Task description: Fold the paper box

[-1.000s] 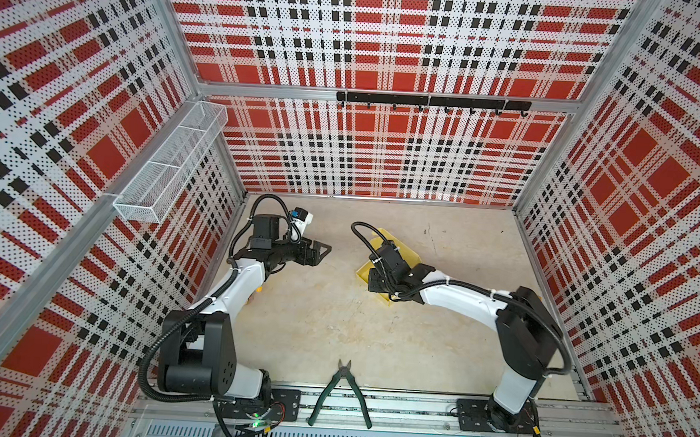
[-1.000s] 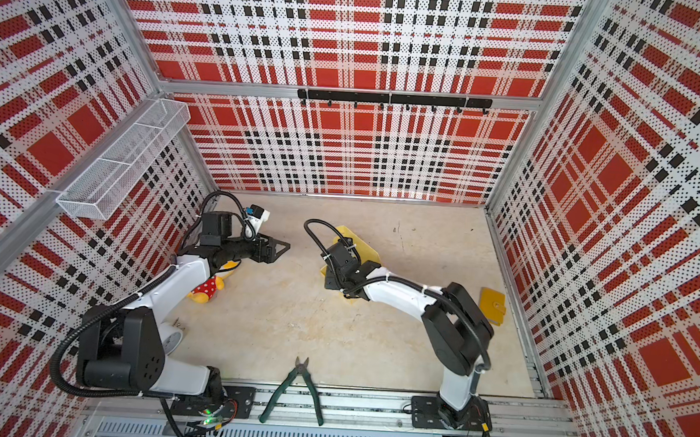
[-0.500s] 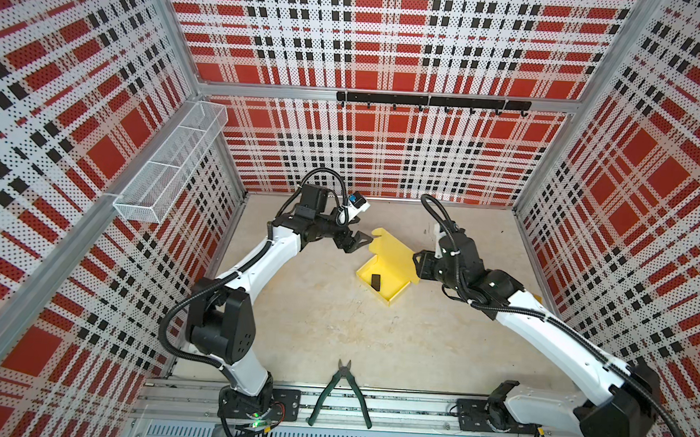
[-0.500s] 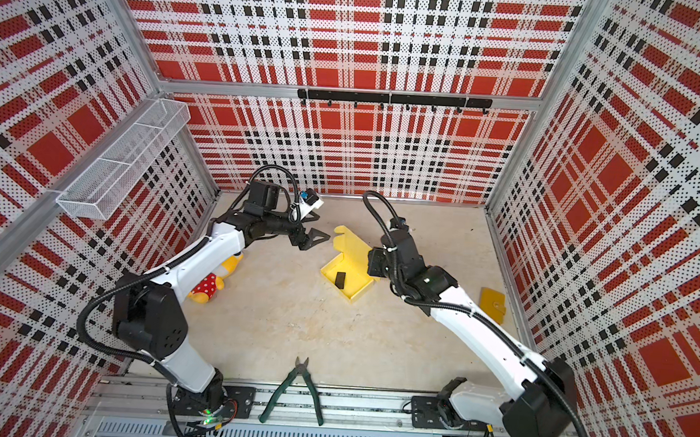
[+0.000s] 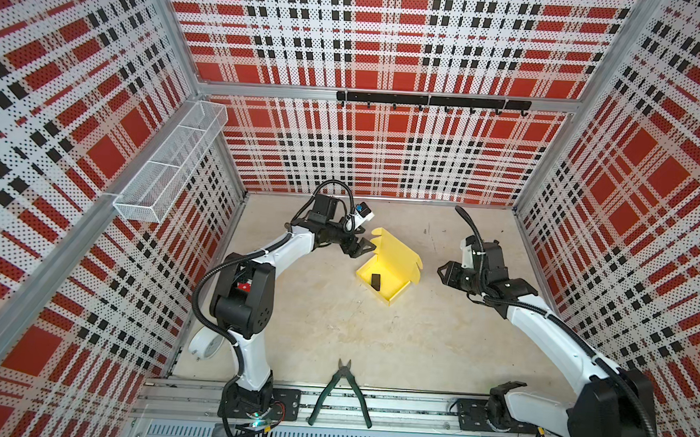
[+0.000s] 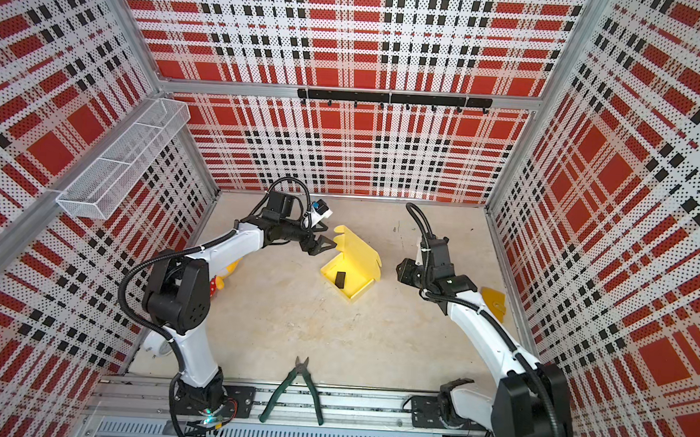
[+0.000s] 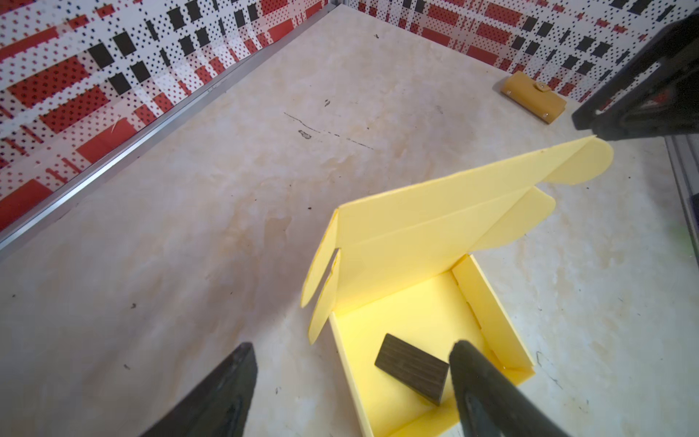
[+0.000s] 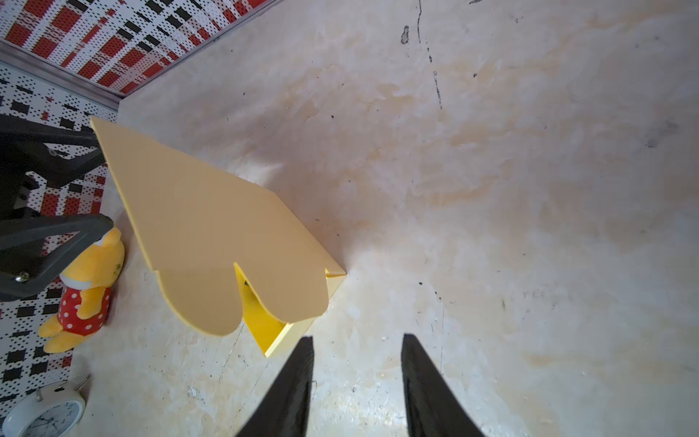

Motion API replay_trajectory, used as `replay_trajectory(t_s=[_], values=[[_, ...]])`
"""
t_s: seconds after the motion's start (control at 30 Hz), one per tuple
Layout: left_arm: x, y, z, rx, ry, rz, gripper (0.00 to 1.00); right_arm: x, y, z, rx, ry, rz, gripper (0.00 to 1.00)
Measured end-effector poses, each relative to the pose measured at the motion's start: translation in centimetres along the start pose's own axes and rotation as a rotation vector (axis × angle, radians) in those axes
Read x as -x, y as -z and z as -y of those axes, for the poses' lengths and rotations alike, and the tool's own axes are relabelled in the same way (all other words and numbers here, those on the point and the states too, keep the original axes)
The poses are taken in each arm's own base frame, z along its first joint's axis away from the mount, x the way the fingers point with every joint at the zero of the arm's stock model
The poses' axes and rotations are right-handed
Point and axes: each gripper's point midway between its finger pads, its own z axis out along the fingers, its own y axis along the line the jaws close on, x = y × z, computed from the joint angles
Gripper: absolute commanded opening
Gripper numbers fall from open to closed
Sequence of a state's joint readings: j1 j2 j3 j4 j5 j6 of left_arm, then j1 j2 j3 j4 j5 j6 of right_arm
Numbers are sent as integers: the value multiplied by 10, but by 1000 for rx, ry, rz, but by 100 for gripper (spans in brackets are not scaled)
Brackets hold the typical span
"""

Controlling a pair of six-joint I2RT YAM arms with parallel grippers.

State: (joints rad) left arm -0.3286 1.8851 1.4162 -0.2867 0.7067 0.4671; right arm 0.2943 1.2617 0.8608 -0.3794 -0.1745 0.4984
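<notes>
Tabletop (image 5: 333, 331): paper box (image 5: 393, 268) sits mid-width, nearer the back edge, between both arms. Tray walls are up and the lid stands half raised, so closing it seems the remaining step. Left pincer (image 5: 365, 247) is released and empty, just beside the lid's back corner, likely to push it over. Right pincer (image 5: 443, 273) is released and empty, near the box's right side. A small black block (image 7: 410, 372) lies in the tray.
</notes>
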Motion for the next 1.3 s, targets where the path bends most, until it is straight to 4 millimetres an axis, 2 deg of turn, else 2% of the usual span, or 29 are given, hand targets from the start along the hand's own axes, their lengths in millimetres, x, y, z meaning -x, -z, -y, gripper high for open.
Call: replay_trajectory(t_s=[0.1,0.27,0.33,0.53,0.77,0.87,0.93,1.03,1.1,1.3], values=[[-1,-13,-2,-12,29,-3,71,-7,-17,-3,38,22,-47,41],[-6,-21,2,-28,99,9,66,-20,-37,-5,77,39,-113,40],[-11,-24,4,-37,136,20,59,-21,-40,-7,96,47,-118,40],[-36,-30,12,-47,253,3,49,-18,-40,-17,155,74,-112,40],[-34,-32,12,-41,305,31,40,-23,-44,-19,177,97,-133,40],[-29,-30,11,-36,297,52,41,-25,-45,-18,174,108,-137,40],[-24,-29,11,-36,281,66,50,-28,-44,-15,168,117,-142,40],[-20,-28,13,-46,261,81,59,-34,-42,-10,155,128,-148,40],[-19,-28,13,-51,251,83,58,-36,-40,-8,153,138,-151,40],[-15,-28,17,-73,238,96,44,-42,-32,-9,169,176,-158,39]])
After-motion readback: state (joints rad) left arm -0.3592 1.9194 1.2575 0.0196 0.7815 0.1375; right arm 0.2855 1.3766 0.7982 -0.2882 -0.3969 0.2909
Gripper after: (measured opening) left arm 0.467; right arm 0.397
